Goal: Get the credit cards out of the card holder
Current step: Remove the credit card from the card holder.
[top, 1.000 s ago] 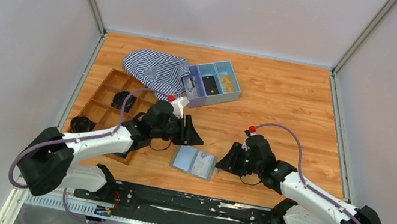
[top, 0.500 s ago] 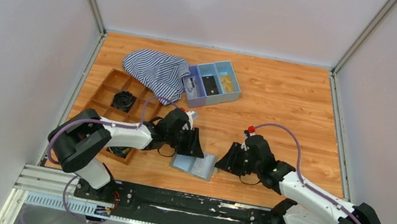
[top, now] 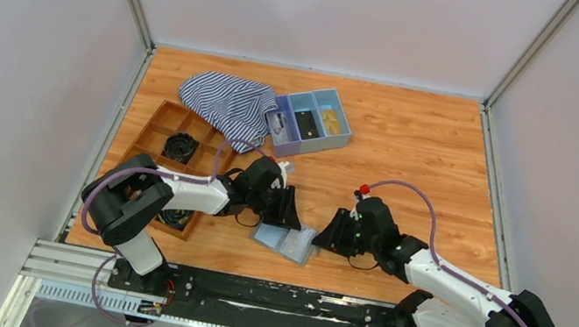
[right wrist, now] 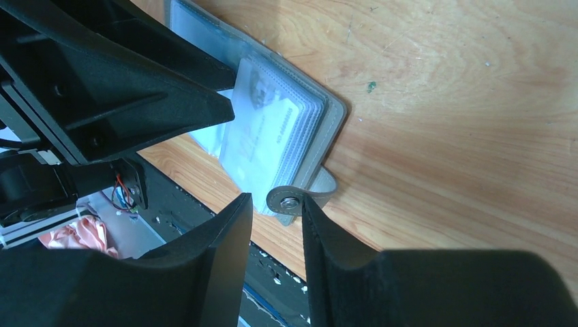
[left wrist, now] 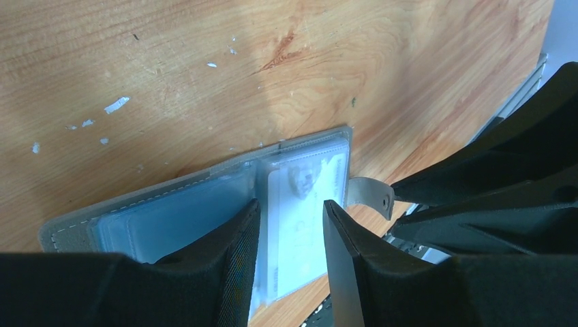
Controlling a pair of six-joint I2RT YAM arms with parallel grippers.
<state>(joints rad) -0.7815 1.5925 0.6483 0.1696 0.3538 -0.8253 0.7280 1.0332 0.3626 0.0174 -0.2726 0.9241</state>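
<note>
My left gripper point(left wrist: 292, 204) stood narrowly parted, empty, over the open card holder point(top: 284, 240) on the table's point(top: 413, 149) near half, a credit card point(left wrist: 300, 231) showing between its fingers. Both wrist views showed the right gripper point(right wrist: 276, 197) flanking the snap tab point(right wrist: 292, 202); whether it was pinching the tab, I couldn't tell.

No word, brand, number or sign is legible. The top card point(left wrist: 293, 204) in the card holder point(left wrist: 170, 208) carries a faint line of print along one edge and a pale picture, both too blurred to read.
</note>
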